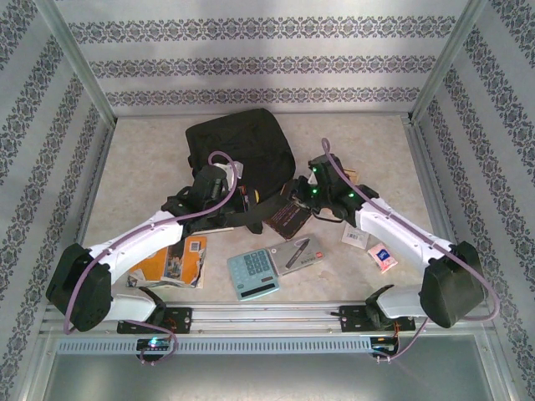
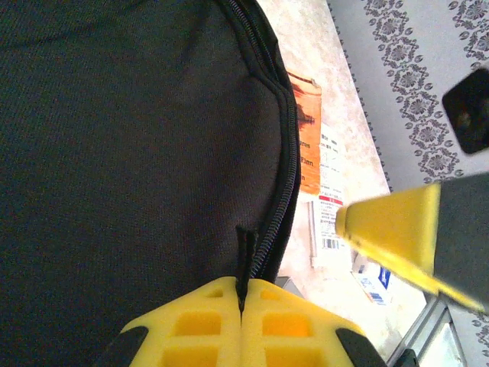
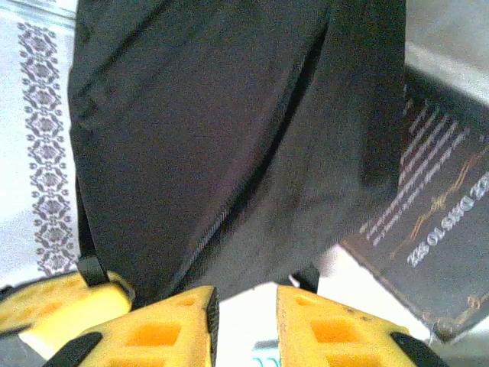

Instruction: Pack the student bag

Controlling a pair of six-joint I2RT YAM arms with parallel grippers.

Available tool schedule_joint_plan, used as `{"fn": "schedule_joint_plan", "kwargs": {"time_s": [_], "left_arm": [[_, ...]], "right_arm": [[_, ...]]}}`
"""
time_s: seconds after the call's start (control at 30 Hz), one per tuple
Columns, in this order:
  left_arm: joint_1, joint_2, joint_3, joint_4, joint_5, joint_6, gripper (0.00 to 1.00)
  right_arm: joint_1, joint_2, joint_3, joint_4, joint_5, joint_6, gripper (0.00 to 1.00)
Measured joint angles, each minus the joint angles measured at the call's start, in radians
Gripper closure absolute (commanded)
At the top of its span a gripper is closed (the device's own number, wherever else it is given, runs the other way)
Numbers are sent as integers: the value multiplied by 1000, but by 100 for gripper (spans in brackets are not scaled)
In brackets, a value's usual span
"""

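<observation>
I see the student bag (image 1: 242, 146) lying flat just beyond both grippers. At the bag's near edge my left gripper (image 2: 243, 302) is pressed together on its zipper pull (image 2: 244, 252). My right gripper (image 3: 246, 325), against the bag's near right side, stands slightly parted and holds nothing. A dark book (image 3: 435, 229) lies right of the bag.

- Back wall (image 1: 267, 75) — white paper with grey-blue floral bands running across it.
- Left wall (image 1: 38, 142) and right wall (image 1: 497, 125) carry the same bands, seen at a slant.
- Metal posts (image 1: 80, 63) stand at the back corners.
- Table top (image 1: 134, 167) — pale beige, marbled, evenly lit.
- A metal rail (image 1: 267, 316) and a slotted strip (image 1: 251, 344) run along the near edge.
</observation>
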Motion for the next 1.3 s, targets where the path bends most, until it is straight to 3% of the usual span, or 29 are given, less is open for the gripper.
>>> {"fn": "schedule_joint_plan", "kwargs": {"time_s": [0.07,0.17,0.3,0.57,0.73,0.87,1.3], "left_arm": [[-6,0,0,7,-8,-1,100],[-14,0,0,21,-19,-3,100],[-22,0,0,33,-27,-3,100],[-40,-13,-2,41,-46,-6,100],[-45,-29,-28,49,-53,-7,100],[-46,-50,-54,53,-61,-6,100],[-47,-116,-68,8,-113,40,100]], "right_arm": [[27,9,20,-43,16,46,66],[73,30,52,-81,39,111,41],[120,43,79,-86,66,170,40],[125,121,126,-89,105,272,57],[125,161,172,-102,124,290,87],[125,165,198,-142,149,270,99],[106,164,203,-146,126,194,100]]}}
